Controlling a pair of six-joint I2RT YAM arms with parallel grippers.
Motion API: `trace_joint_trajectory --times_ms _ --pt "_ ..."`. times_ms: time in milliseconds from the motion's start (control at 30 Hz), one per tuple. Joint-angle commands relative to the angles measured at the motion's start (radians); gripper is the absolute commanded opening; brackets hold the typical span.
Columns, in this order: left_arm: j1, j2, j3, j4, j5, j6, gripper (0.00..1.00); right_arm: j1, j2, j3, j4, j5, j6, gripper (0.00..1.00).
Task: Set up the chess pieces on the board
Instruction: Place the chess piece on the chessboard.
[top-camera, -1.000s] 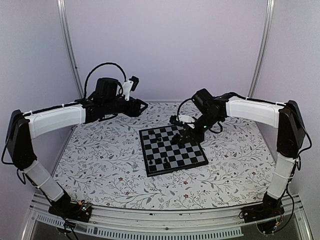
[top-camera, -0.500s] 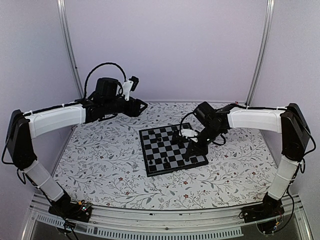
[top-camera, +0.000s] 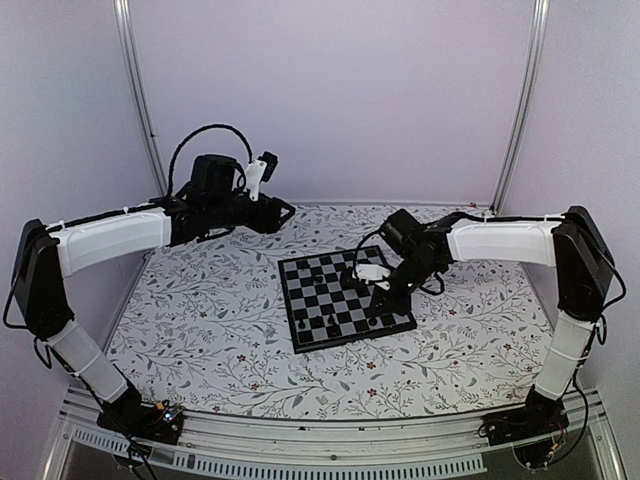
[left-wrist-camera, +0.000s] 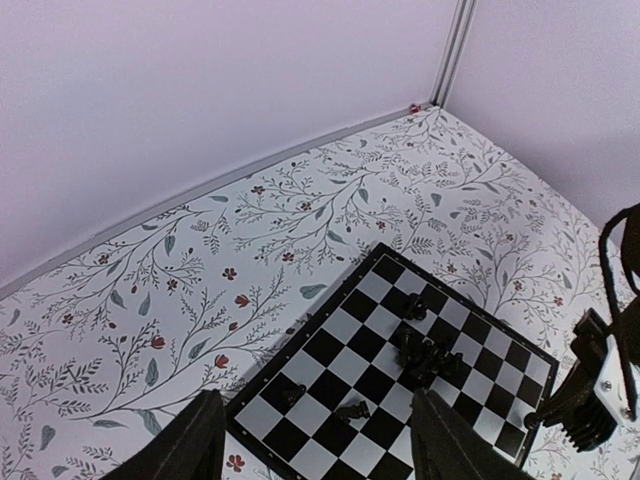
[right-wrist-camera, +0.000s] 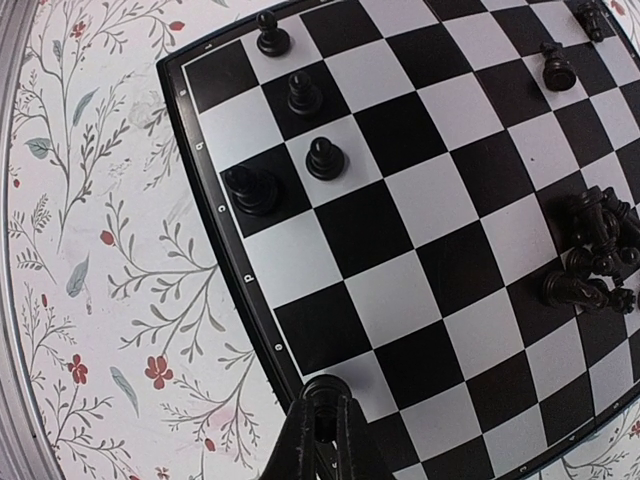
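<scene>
Right wrist view: board (right-wrist-camera: 380, 230) cut off at right and lower edges; clustered chess pieces (right-wrist-camera: 595, 250) at right margin overlap, types indistinguishable.

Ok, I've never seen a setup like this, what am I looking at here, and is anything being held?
These are two robot arms with two-finger grippers, bolted side by side. The wide picture comes from a fixed camera above and behind them; the other two from a camera on each wrist. On the white flower-patterned tablecloth lies a black and pale grey chessboard with tiny black chess pieces, some standing near one corner, others bunched together. The left gripper is open and empty, off the board. The right gripper is over the board's edge, closed; it appears to be holding a chess piece.
</scene>
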Motion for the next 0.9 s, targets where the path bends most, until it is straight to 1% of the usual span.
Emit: trace_joint_trajectory --times_ms 0,700,867 --pt "0.014 0.004 0.03 -0.011 0.003 0.013 0.65 0.012 0.018 0.005 0.022 0.024 -0.004 0.0" --pt "0.014 0.007 0.032 -0.012 0.016 0.016 0.65 0.012 0.047 0.003 0.026 0.06 0.0 0.0" --pt "0.014 0.007 0.032 -0.012 0.019 0.014 0.65 0.013 0.05 0.008 0.027 0.059 0.008 0.08"
